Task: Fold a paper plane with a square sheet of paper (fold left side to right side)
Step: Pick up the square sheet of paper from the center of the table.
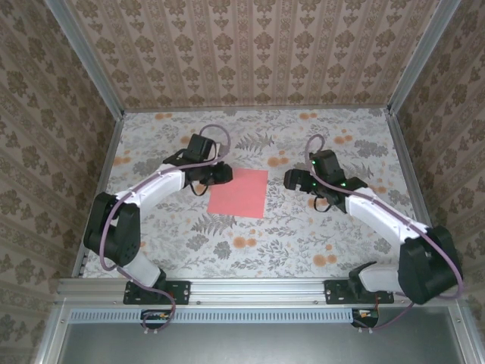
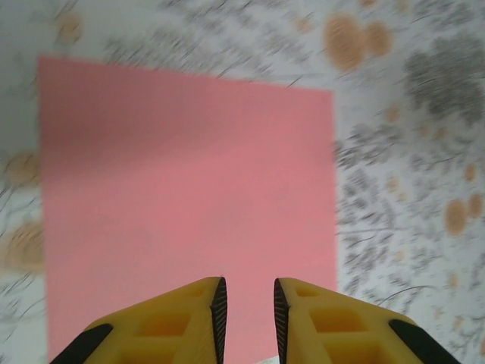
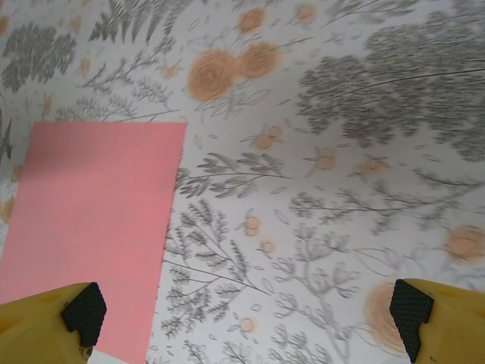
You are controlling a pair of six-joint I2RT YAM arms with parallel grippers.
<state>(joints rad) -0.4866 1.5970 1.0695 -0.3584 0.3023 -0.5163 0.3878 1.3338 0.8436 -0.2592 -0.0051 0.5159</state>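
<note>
One worry: the sheet (image 1: 239,192) lies flat on the tablecloth (image 1: 318,227) mid-table, so a finger may fail to get under its left edge and just shove or crumple the thin paper, skewing the fold. The left gripper (image 2: 248,292) hangs over that edge, fingers a narrow slit apart, gripping nothing. The right gripper (image 3: 248,312), just beside the sheet, is spread wide and empty.

We can read no text, label, brand, number or sign in any view. The square sheet of paper (image 1: 238,192) is plain salmon-pink, and the cloth on the bench (image 1: 303,243) bears flower and leaf prints, not lettering.
</note>
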